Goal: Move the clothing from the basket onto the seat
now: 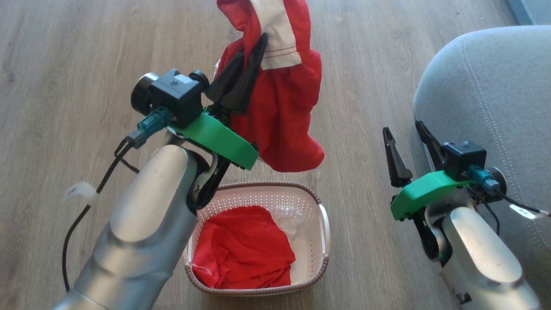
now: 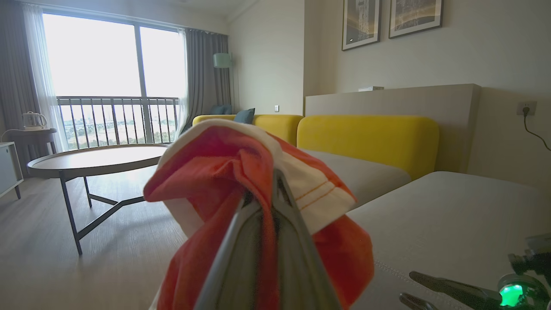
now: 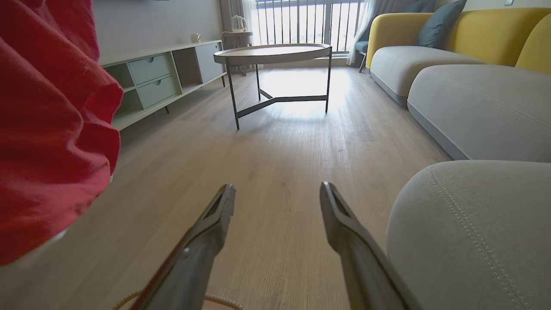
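Observation:
My left gripper (image 1: 254, 47) is shut on a red garment with a white band (image 1: 284, 86), which hangs in the air above the basket (image 1: 323, 224). The left wrist view has the same garment (image 2: 241, 172) bunched over the closed fingers (image 2: 297, 249). Another piece of red clothing (image 1: 243, 249) lies inside the cream basket on the floor, beside a bit of white fabric. My right gripper (image 1: 402, 127) stands open and empty to the right of the basket, close against the grey seat (image 1: 495, 94). The right wrist view shows the spread fingers (image 3: 215, 219) over the floor and the seat (image 3: 473, 228).
The basket stands on a wooden floor (image 1: 64, 86). Farther off are a round coffee table (image 3: 273, 54), a low sideboard (image 3: 159, 77) and a grey and yellow sofa (image 3: 473, 94).

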Robot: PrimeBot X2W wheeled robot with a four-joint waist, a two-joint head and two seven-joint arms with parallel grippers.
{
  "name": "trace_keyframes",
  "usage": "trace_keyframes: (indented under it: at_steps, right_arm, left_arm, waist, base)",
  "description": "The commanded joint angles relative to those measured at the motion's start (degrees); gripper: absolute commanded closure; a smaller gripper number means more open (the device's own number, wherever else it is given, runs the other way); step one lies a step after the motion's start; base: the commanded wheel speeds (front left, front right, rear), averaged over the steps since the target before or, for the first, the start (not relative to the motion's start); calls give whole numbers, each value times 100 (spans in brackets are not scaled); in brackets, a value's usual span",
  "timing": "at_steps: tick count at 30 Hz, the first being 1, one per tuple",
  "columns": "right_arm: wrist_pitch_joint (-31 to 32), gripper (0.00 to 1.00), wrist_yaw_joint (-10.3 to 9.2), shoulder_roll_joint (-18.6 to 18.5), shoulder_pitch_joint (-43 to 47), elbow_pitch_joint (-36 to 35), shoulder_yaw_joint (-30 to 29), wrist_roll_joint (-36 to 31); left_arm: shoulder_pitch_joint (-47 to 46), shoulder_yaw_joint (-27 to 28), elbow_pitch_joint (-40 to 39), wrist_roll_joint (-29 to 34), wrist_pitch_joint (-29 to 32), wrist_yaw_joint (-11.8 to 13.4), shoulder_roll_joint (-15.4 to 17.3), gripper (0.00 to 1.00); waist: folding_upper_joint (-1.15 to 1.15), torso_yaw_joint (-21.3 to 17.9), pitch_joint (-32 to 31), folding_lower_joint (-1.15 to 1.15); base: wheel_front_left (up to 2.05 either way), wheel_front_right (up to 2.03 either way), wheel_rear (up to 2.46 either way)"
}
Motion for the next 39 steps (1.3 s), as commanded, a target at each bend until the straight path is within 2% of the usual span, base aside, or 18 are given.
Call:
trace_keyframes:
  at_steps: [1, 5, 12, 16, 22, 27, 39]
  right_arm:
    - [-27, 0, 40, 63, -132, -244, 85, 57]
    - [-27, 0, 40, 122, -236, -593, 276, 260]
    - [-27, 0, 40, -94, -681, -1457, 1471, 1116]
    - [-27, 0, 40, -247, -947, -1672, 1966, 1479]
    - [-27, 0, 40, -374, -1293, -1459, 2613, 1798]
    - [-27, 0, 40, -323, -1603, -1151, 3076, 2068]
    - [-27, 0, 40, 57, -1931, -481, 2966, 1924]
  left_arm:
    - [-303, 188, -223, 38, -28, -36, 121, 100]
    - [-308, 142, -244, 22, -28, -36, 125, 100]
    - [-308, -10, -239, -13, -28, -36, 104, 100]
    - [-295, -101, -257, -25, -28, -36, 79, 100]
    - [-302, -285, -289, -62, -28, -36, 38, 100]
    - [-318, -481, -334, -118, -28, -36, -5, 100]
    - [-240, -802, -282, -249, -28, -36, -75, 100]
  waist:
    - [0, -2, 15, 1]
    - [0, -1, 55, 1]
    - [0, 39, 135, 1]
    - [0, 85, 177, 1]
    - [0, 173, 206, 1]
    - [0, 247, 241, 1]
    - [0, 369, 295, 1]
  base:
    - [0, 0, 0]
    - [0, 0, 0]
    - [0, 0, 0]
    - [0, 0, 0]
    - [0, 0, 0]
    - [0, 0, 0]
    - [0, 0, 0]
